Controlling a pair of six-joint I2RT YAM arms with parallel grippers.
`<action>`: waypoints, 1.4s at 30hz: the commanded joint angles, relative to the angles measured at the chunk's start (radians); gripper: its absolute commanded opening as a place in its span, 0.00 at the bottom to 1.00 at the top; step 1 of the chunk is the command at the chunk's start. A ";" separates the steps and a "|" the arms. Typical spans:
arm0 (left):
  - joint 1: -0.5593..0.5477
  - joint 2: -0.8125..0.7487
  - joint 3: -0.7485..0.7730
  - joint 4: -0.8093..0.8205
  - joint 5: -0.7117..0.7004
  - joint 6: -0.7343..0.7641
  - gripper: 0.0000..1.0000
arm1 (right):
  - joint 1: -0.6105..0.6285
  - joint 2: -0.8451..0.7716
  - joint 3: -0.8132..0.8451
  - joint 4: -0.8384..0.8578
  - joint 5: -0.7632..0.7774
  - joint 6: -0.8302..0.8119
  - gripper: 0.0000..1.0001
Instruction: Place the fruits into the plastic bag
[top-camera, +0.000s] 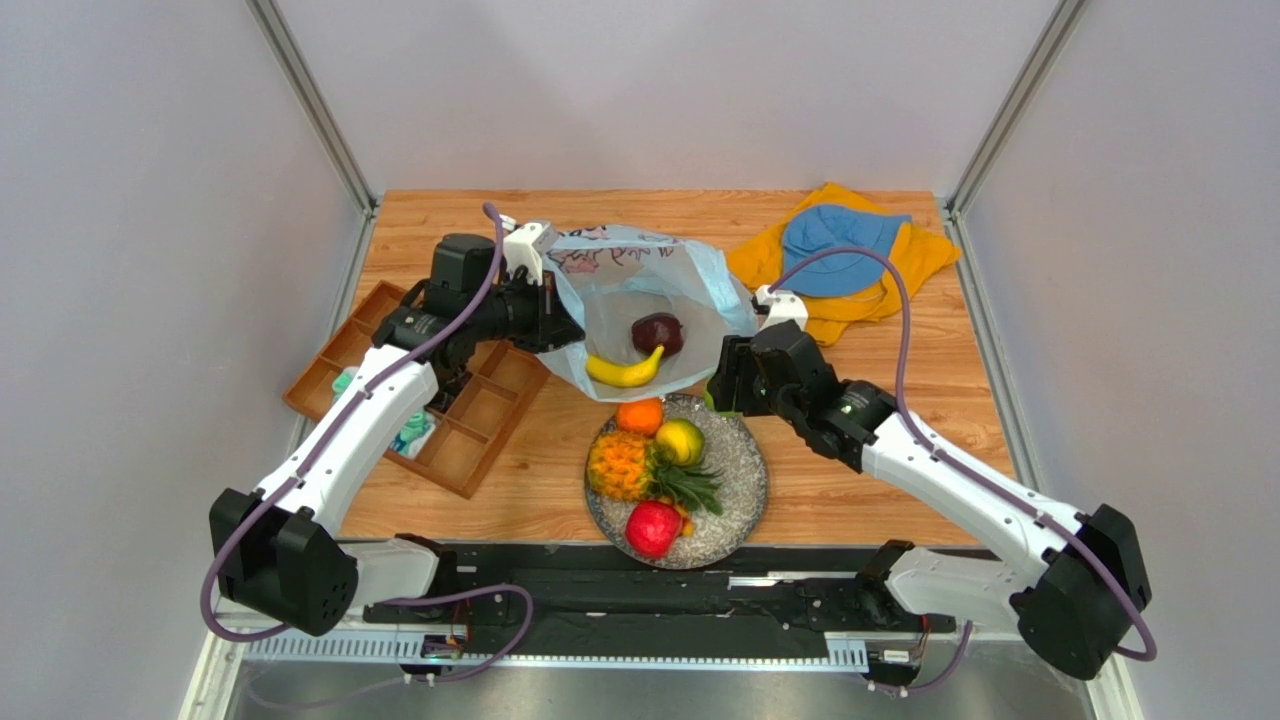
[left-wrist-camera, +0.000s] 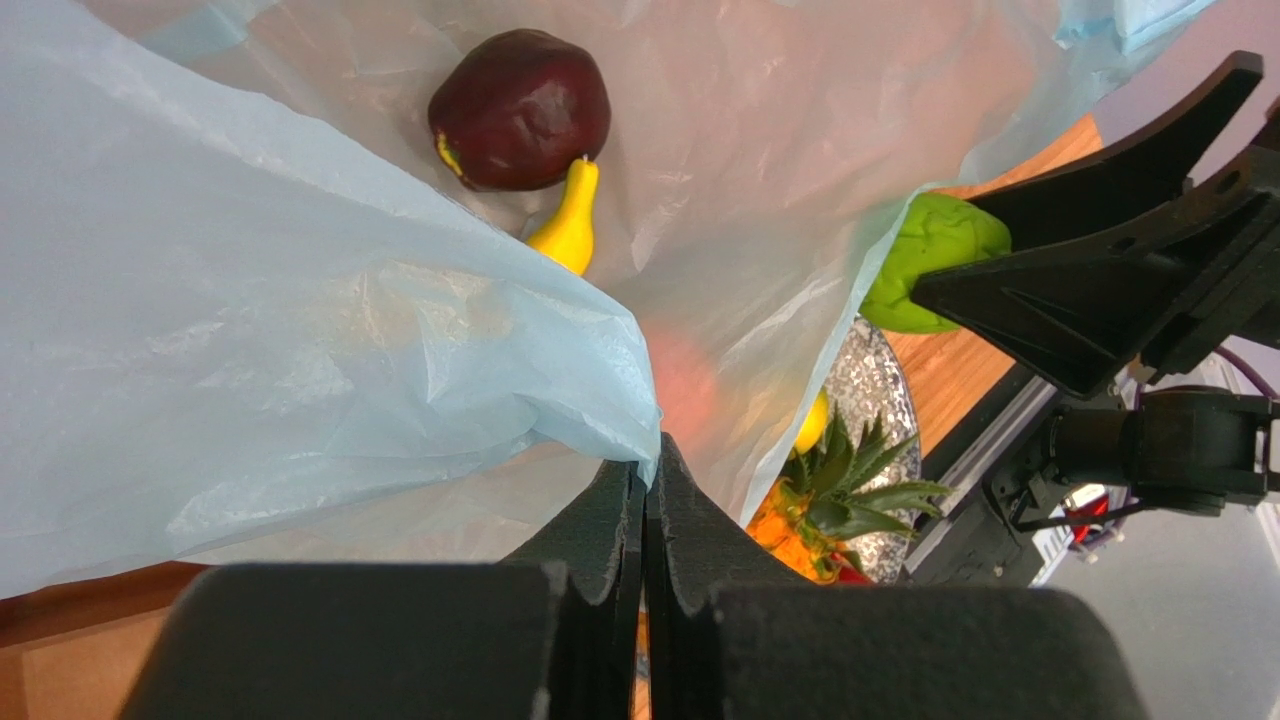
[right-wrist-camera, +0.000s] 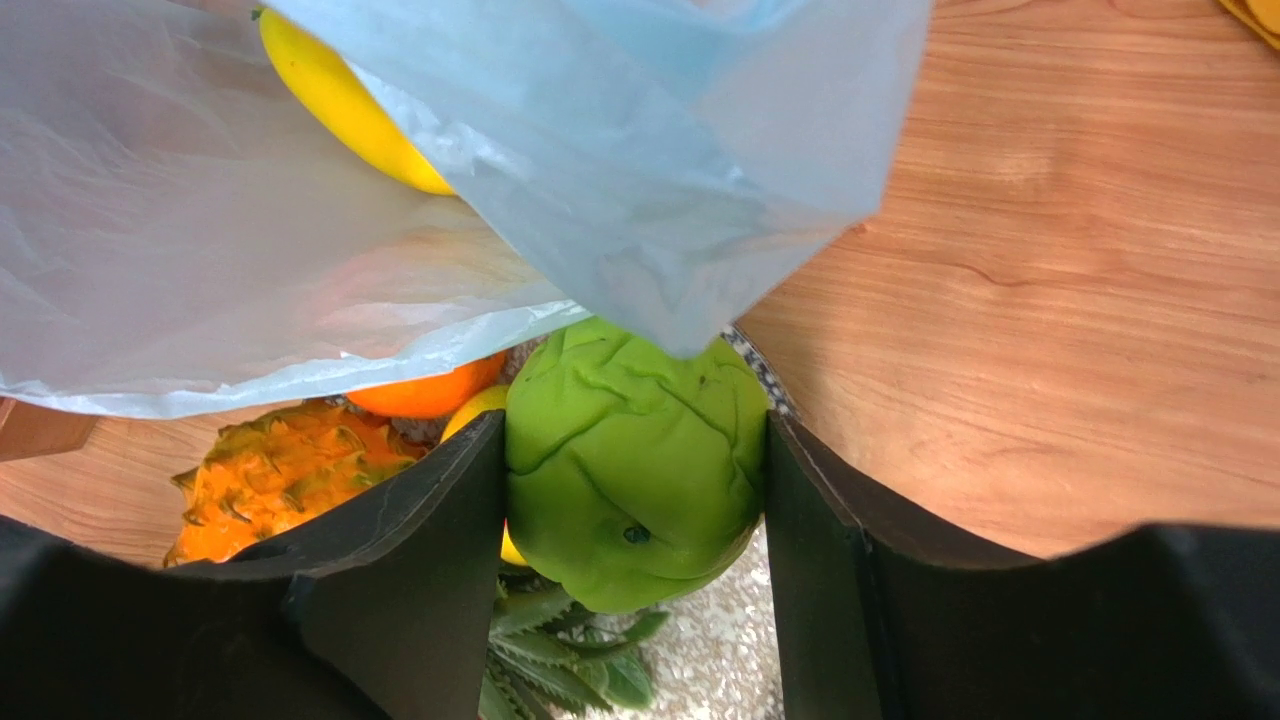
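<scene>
Left gripper (left-wrist-camera: 646, 503) pinched shut on bag (left-wrist-camera: 301, 315) rim, right gripper (right-wrist-camera: 631, 443) clamping green fruit (right-wrist-camera: 624, 503); lift fruit above rim before releasing inside

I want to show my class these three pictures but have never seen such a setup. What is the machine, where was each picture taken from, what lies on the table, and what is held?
These are two robot arms bolted at the near edge of a wooden table. The wide picture comes from a fixed camera above and behind them; the other two come from a camera on each wrist. The left hand is pinched shut on the edge of a light blue plastic bag. Inside lie a dark maroon fruit and a banana. The right hand grips a green fruit by the bag's mouth, above a speckled plate holding an orange, a yellow-green fruit, a pineapple and a red apple. A divided tray lies left; a blue hat and yellow cloth lie back right.
</scene>
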 joint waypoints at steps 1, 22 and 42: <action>0.004 -0.018 0.023 0.009 0.010 0.004 0.00 | 0.002 -0.094 0.009 -0.049 0.042 -0.022 0.37; 0.004 -0.018 0.022 0.009 0.004 0.005 0.00 | 0.151 0.022 0.228 0.234 -0.266 -0.149 0.32; 0.004 -0.022 0.023 0.005 -0.007 0.010 0.00 | -0.005 0.531 0.612 0.049 -0.120 -0.190 0.27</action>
